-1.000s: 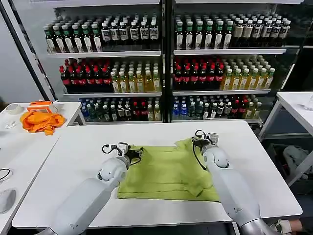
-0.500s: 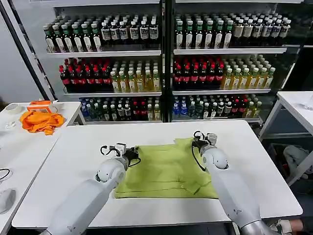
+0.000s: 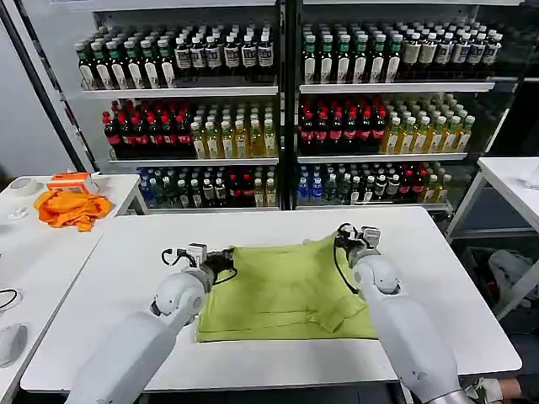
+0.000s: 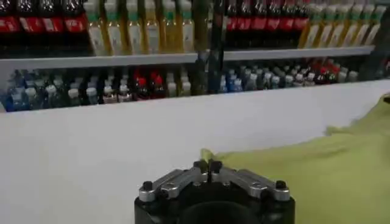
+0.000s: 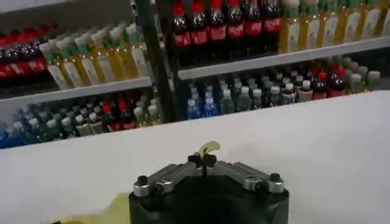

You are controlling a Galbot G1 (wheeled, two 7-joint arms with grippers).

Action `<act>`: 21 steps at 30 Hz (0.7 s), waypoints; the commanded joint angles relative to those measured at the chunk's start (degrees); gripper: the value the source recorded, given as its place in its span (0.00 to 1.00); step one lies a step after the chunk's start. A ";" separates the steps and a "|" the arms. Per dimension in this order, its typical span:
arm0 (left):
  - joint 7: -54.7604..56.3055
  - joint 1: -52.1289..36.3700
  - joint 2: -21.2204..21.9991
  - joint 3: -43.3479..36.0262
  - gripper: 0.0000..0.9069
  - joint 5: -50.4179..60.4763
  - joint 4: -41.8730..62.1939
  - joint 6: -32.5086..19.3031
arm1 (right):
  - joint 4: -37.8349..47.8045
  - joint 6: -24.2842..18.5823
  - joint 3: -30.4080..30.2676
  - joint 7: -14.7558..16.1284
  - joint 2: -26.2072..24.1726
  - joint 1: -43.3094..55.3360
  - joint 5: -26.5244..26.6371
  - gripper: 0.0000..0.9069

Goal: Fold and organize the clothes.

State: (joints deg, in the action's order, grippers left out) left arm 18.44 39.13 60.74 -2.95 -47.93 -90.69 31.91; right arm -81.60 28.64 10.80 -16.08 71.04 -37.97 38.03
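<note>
— Where does your T-shirt (image 3: 286, 290) stand?

— It lies on the white table (image 3: 438, 278), front centre, apparently doubled into a rough rectangle. Your left gripper (image 3: 221, 259) pinches its far left corner; your right gripper (image 3: 344, 243) pinches the far right one, a scrap of cloth poking between the closed fingers.

— How much is left?

— I judge one fold done; more folds and tidying remain.

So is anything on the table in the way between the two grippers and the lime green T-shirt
Nothing visible. Both grippers are already shut on the lime yellow-green cotton T-shirt: the left gripper pinches one far corner, the right gripper the other. The white table around the shirt holds no other object; the orange cloth lies on a separate table.
</note>
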 commanded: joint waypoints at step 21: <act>-5.68 22.95 -8.56 9.11 0.02 5.17 -21.92 0.84 | -36.24 0.35 14.60 0.95 -6.06 -36.13 -1.61 0.00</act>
State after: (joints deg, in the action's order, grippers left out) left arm 14.54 54.29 53.91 4.65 -46.22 -107.73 32.61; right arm -109.58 29.05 20.93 -15.23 65.62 -62.48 36.84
